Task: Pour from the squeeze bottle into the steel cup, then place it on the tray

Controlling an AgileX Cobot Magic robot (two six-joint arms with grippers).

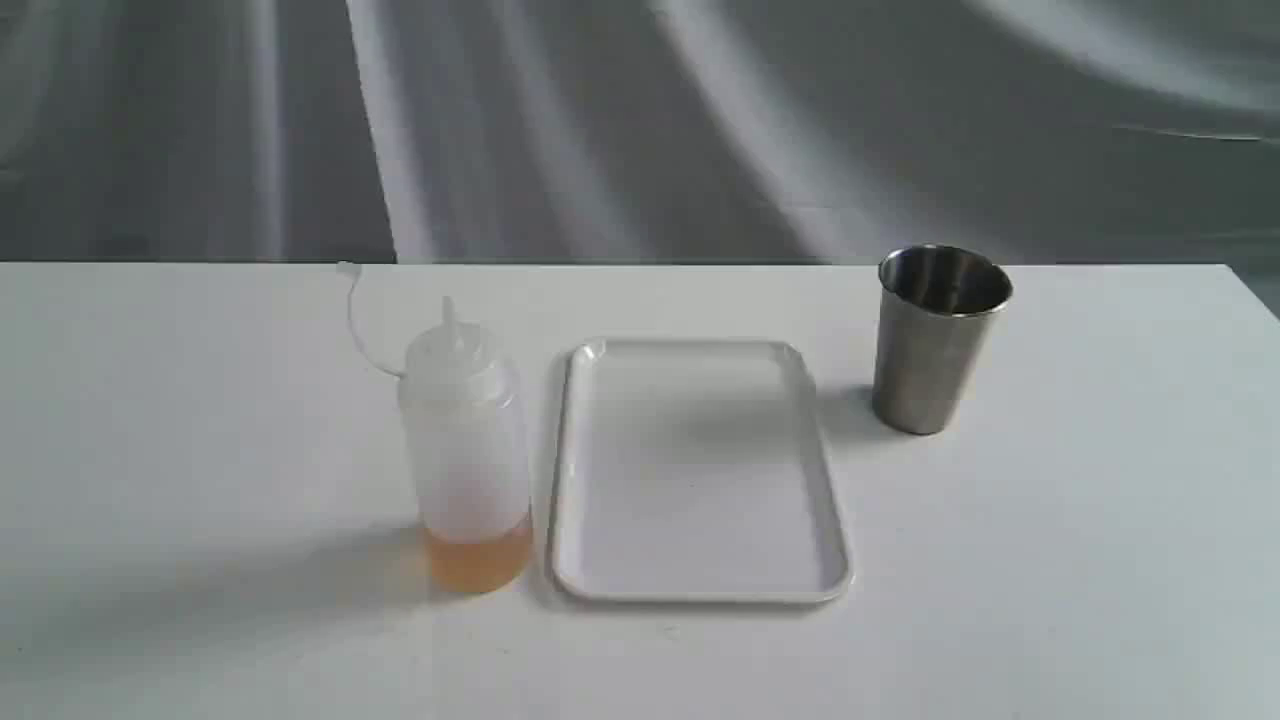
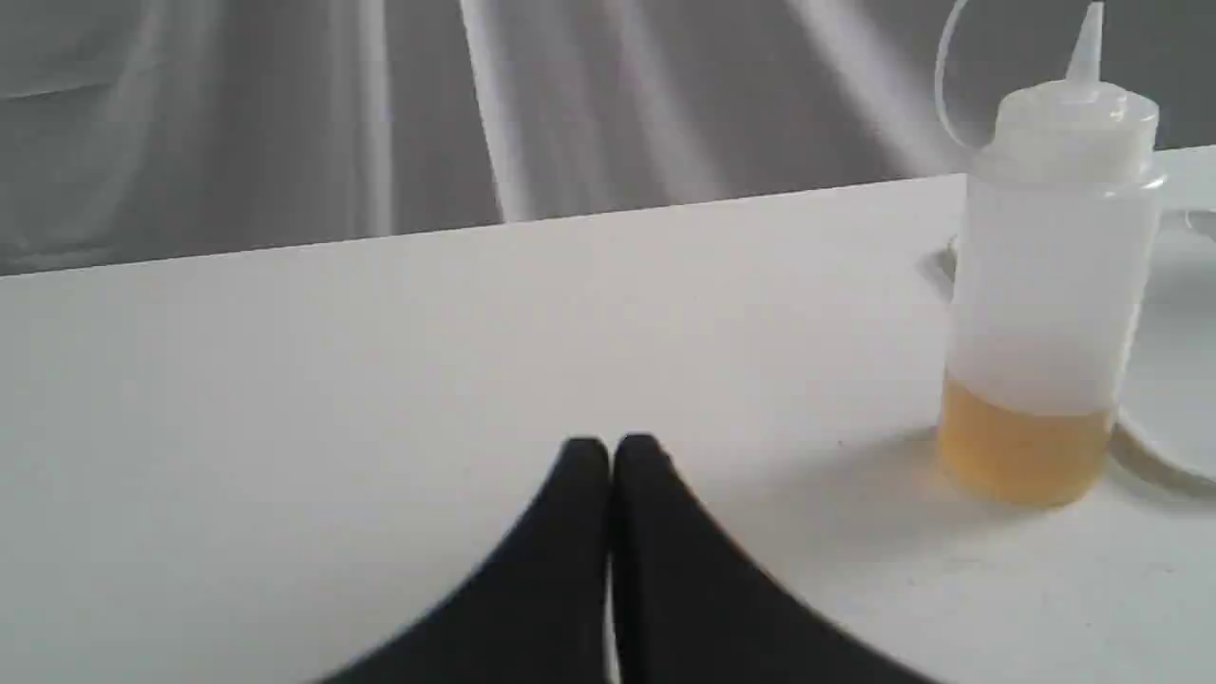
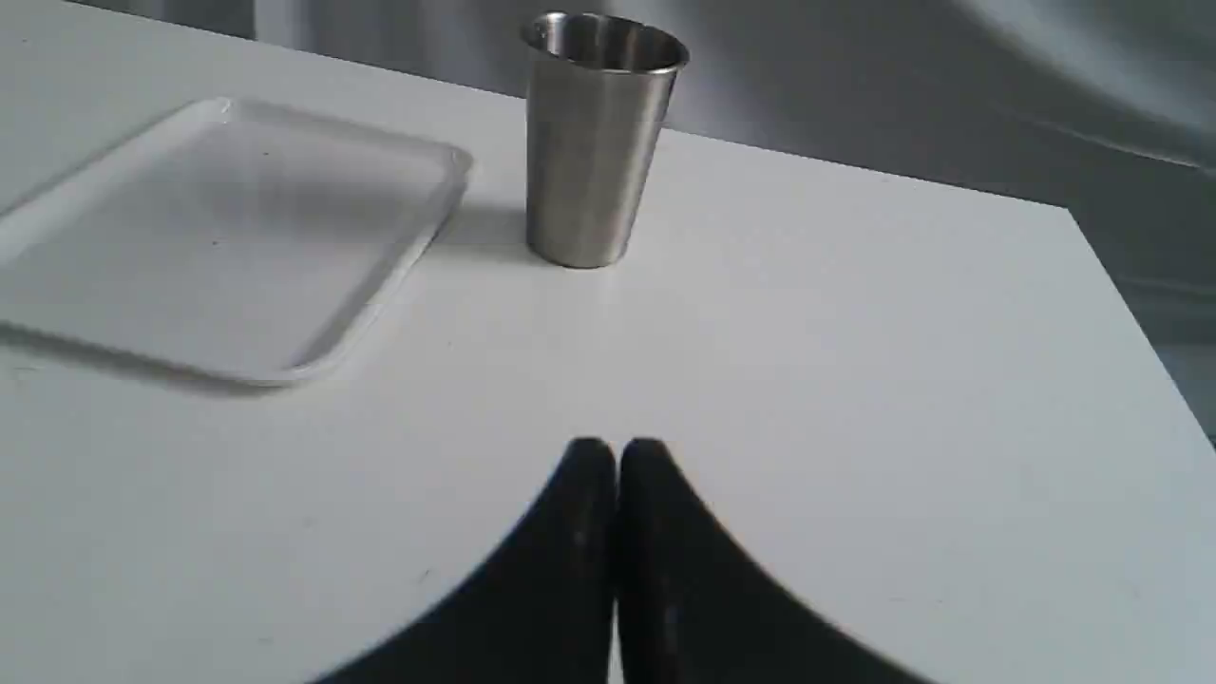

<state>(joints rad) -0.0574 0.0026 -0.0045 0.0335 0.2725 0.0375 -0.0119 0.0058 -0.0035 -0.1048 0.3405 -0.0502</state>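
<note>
My left tool (image 2: 611, 456) and right tool (image 3: 616, 456) are both pinched shut on nothing above the bench (image 1: 200, 400), with the squeeze bottle (image 1: 465, 450) at the tray's (image 1: 700, 346) 9 o'clock and the steel cup (image 1: 935, 340) at its 2 o'clock, one near each, I think.

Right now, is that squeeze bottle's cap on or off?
Off. On the squeeze bottle, the nozzle stands bare; the cap is held aside by its strap.

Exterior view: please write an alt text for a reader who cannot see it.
A squeeze bottle with a little amber liquid, a white tray and a steel cup stand in a row on a white table, bottle left, cup right.
</note>
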